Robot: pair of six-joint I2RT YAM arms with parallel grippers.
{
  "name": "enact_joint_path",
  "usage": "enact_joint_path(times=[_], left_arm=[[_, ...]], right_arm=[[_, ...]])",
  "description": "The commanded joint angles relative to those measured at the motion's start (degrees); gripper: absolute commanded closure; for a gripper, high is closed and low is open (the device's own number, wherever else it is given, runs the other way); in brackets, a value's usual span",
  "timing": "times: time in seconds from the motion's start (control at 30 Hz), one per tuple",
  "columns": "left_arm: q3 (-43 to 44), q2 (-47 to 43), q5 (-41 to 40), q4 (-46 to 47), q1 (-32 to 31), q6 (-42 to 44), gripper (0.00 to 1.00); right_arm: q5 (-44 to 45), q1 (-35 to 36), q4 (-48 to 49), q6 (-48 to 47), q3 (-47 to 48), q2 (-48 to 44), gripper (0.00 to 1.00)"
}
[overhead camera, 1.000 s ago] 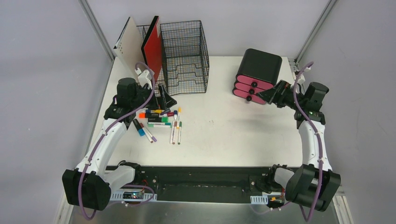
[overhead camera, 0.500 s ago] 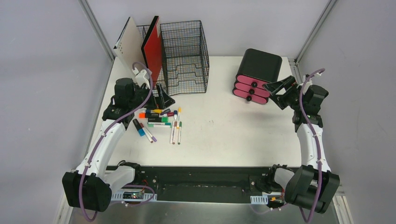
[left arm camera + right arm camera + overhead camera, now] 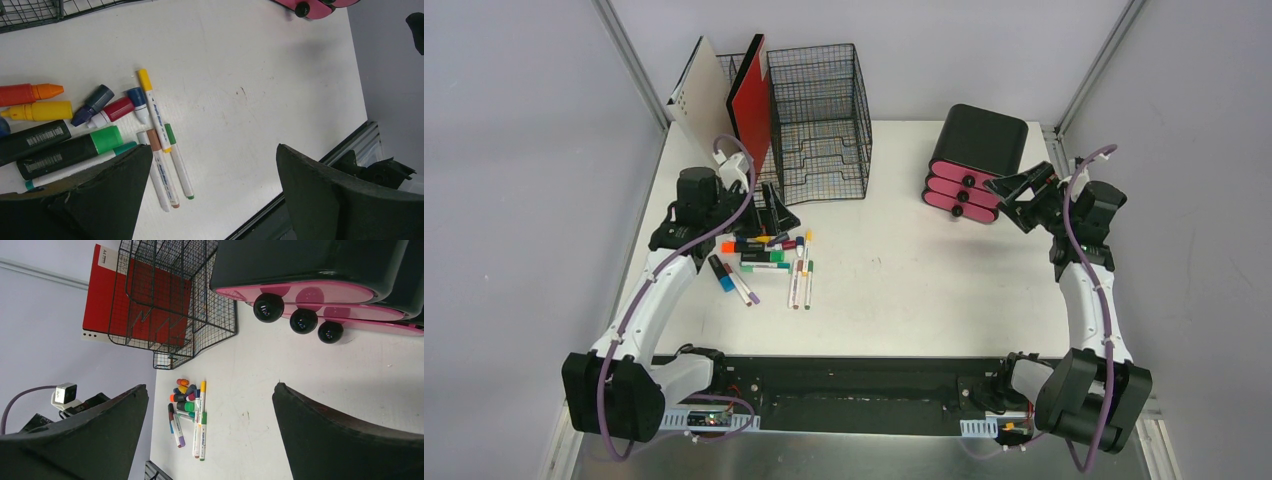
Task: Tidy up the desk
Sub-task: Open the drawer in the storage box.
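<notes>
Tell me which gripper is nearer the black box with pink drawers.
Right. The right gripper hangs open just right of the black box with pink drawers. The left gripper is across the white desk, above the scattered coloured markers.

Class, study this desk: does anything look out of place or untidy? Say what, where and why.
Yes: the loose coloured markers and pens lie scattered at mixed angles on the left of the large white desk, just in front of the black wire-mesh organizer, in no container. Nothing looks spilled or broken.
</notes>
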Motion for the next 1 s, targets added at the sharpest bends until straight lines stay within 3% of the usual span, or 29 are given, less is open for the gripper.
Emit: enact_joint_path(times=[0.0,0.6,0.8,0.97], left_arm=[[0.4,0.3,0.9,0.3,0.8,-1.2,0.01],[0.5,-0.2,0.4,-0.3,0.8,-1.1,0.01],[0.7,-2.6,-1.3,-1.2,0.8,-0.2,0.01],[0.6,-4.7,-1.6,-1.4,0.8,0.2,0.01]], right_arm=[[-2.3,-0.1,3.5,-1.0,0.1,0.1,0.01],[0.6,0.0,3.1,-1.1,-0.6,0.9,0.01],[10.3,5.2,0.1,-5.4,1.5,3.9,0.14],[18.9,11.6,-1.1,-1.1,5.1,9.5,0.27]])
